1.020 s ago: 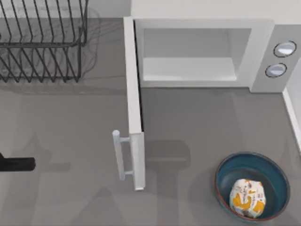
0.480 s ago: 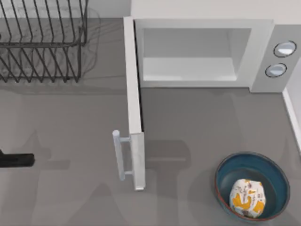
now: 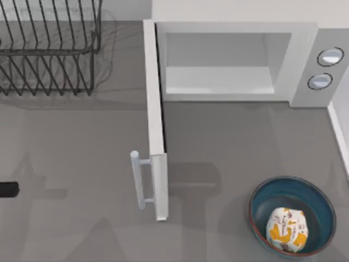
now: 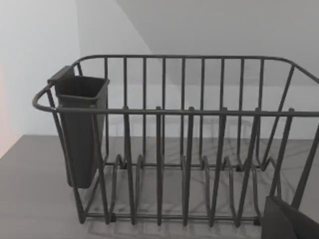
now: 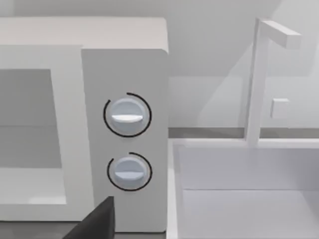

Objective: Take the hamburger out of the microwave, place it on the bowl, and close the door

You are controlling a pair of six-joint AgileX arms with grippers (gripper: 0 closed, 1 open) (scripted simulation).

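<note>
Probably a kitchen: microwave point(image 3: 240, 60); dish rack point(image 3: 49, 46); sink point(image 5: 244, 189)

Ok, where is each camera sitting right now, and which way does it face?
Top view: above the table, looking down on the microwave, open door, the hamburger in the bowl; left claw at the left edge.
Left wrist: faces the dish rack.
Right wrist: faces the microwave knobs, sink beside.
Shared: microwave, rack.

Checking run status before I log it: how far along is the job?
Done: the hamburger sits in the bowl, and the microwave cavity is bare. In hand: nothing; the left pincer is at the table's left edge, away from the door. Left: the door stands wide open, its handle untouched, so closing remains.
</note>
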